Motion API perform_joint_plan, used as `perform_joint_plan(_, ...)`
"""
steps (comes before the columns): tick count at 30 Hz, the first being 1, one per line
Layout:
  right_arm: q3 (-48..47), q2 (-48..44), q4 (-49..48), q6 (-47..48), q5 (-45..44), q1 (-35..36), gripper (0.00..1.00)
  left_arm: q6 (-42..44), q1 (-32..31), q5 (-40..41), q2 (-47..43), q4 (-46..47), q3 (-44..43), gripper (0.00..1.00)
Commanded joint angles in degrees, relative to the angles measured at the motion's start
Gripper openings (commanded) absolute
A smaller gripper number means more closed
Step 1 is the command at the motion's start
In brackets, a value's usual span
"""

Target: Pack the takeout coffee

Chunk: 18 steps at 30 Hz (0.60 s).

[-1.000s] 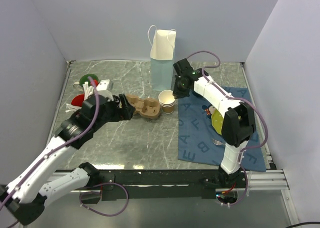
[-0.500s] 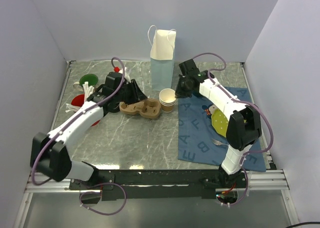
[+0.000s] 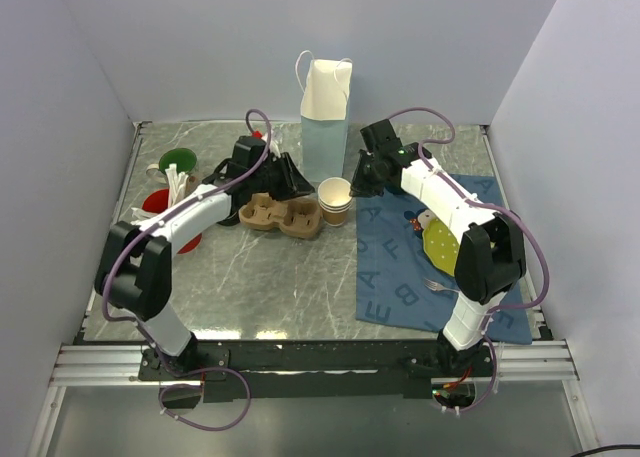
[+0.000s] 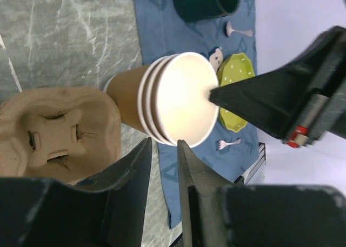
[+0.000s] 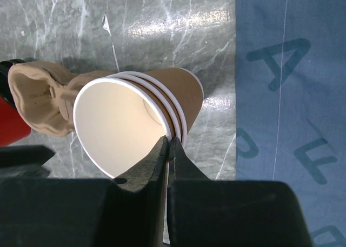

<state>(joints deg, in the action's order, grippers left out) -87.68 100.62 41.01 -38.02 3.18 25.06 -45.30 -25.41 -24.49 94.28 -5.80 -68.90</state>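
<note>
Brown pulp carrier (image 3: 283, 215) sat mid-table in top view. Paper cup (image 3: 335, 199), open-topped w/ three nested rims, stood upright just beside its R end. R gripper (image 3: 357, 185) met the cup rim on the side away from the carrier. L gripper (image 3: 290, 184) hung just behind the carrier. White bag (image 3: 325, 92) stood behind the carrier, blue mat (image 3: 400, 277) off to its R.

L wrist view: L fingers (image 4: 130, 171) were a narrow slit apart, nothing seen btwn them, by the carrier's cup-side edge. Green mug (image 4: 203, 1) lay beyond the cup.

R wrist view: R fingers (image 5: 146, 166) were pinched shut on the cup rim, opposite the carrier.
</note>
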Motion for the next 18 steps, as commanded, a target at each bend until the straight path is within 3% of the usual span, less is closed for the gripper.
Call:
perform_joint_plan(1, 0.0, -2.5, -2.3, -0.9, 0.7, -1.0, 0.00, -1.2, -0.1, 0.1, 1.3, 2.1, -1.9, 0.29)
perform_joint_plan(18, 1.2, -2.6, -2.9, -0.3, 1.7, -1.9, 0.00, -3.0, -1.1, -2.0, 5.7, 5.3, -1.8, 0.31)
